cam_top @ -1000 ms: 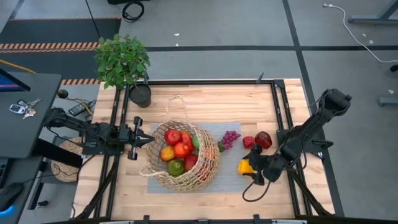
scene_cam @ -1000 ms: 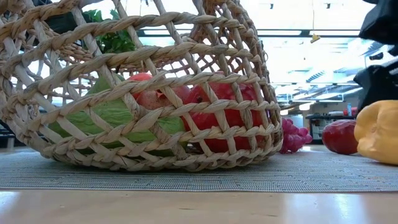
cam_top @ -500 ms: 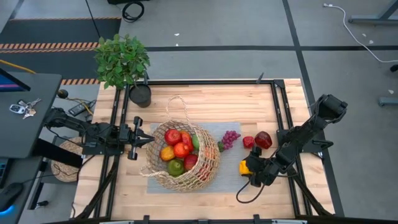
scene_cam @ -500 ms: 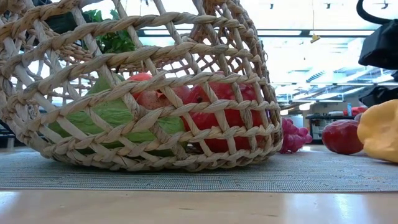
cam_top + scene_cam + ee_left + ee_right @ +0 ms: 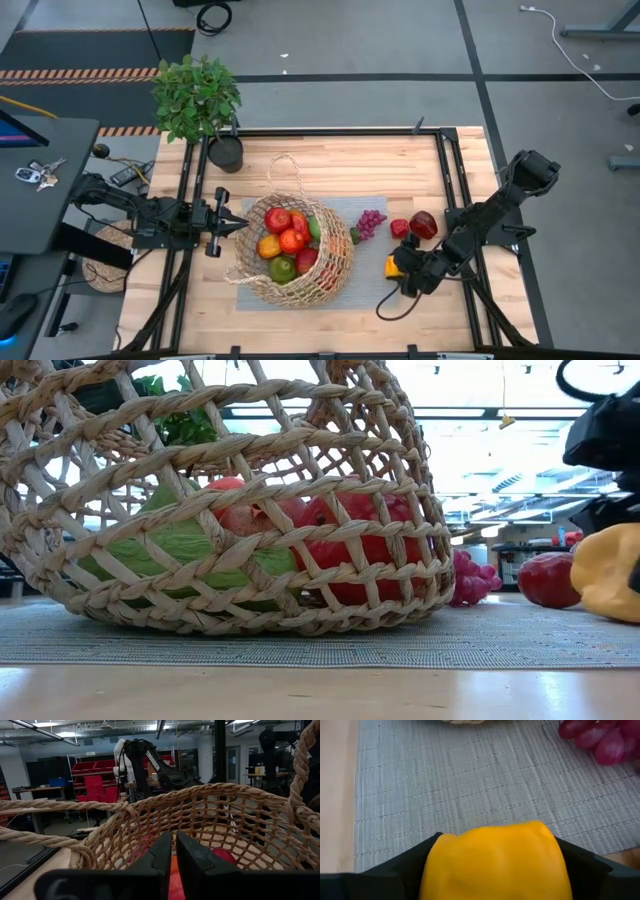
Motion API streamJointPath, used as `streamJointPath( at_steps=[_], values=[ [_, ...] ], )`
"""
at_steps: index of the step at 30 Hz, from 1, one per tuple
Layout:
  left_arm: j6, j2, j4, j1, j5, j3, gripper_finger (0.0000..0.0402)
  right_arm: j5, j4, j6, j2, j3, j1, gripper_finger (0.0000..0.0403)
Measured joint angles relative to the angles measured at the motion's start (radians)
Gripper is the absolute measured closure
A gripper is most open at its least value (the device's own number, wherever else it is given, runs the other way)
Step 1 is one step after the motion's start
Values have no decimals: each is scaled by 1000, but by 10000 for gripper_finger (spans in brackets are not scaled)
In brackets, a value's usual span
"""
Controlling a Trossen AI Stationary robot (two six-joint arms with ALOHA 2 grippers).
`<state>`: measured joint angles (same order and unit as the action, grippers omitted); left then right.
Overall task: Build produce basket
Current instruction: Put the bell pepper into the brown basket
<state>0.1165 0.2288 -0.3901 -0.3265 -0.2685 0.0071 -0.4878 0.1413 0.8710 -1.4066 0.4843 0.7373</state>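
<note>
Nearest the front bench (image 5: 330, 160) edge, the right pincer (image 5: 403, 272) sits low at the right end of the grey woven mat (image 5: 470, 780). Its fingers (image 5: 412, 857) are spread wide on either side of a yellow pepper (image 5: 495, 862) and touch both of its flanks; the pepper rests at the mat's right edge. Whether the pepper is clamped or merely bracketed cannot be told.

Just behind the pepper lie two red pieces of produce (image 5: 423, 224), side by side on the bare wood, touching or nearly touching. A bunch of purple grapes (image 5: 371, 222) lies on the mat between these and the basket (image 5: 290, 250).

The basket stands on the left half of the mat, its rim tilted toward the left arm. Inside are red, orange, yellow and green pieces, piled against one another. In the low view, a green piece (image 5: 180, 550) and red pieces (image 5: 360, 545) show through the open weave.

The left pincer (image 5: 235, 226) is at the basket's left rim, fingers (image 5: 162, 855) pressed together, with a rope handle (image 5: 45, 840) close beside them.

At the far left corner stands a potted plant (image 5: 198, 95).
</note>
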Motion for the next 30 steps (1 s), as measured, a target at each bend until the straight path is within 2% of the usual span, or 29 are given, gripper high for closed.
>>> streamJointPath(
  at_steps=[4,9,11,16,21,25,30],
  values=[
    [0,0,0,0,0,0,372,38,-3,-10,2,2,-38,114],
    [0,0,0,0,0,0,372,50,-8,-48,9,18,-93,115],
    [0,0,0,0,0,0,369,51,-7,-121,35,56,-120,113],
    [0,0,0,0,0,0,366,47,-12,-416,137,192,-180,90],
    [0,0,0,0,0,0,373,36,-74,-750,233,304,-238,96],
    [0,0,0,0,0,0,372,38,-270,-1033,271,332,-288,97],
    [0,0,0,0,0,0,366,109,-511,-1298,264,332,-340,96]
  ],
)
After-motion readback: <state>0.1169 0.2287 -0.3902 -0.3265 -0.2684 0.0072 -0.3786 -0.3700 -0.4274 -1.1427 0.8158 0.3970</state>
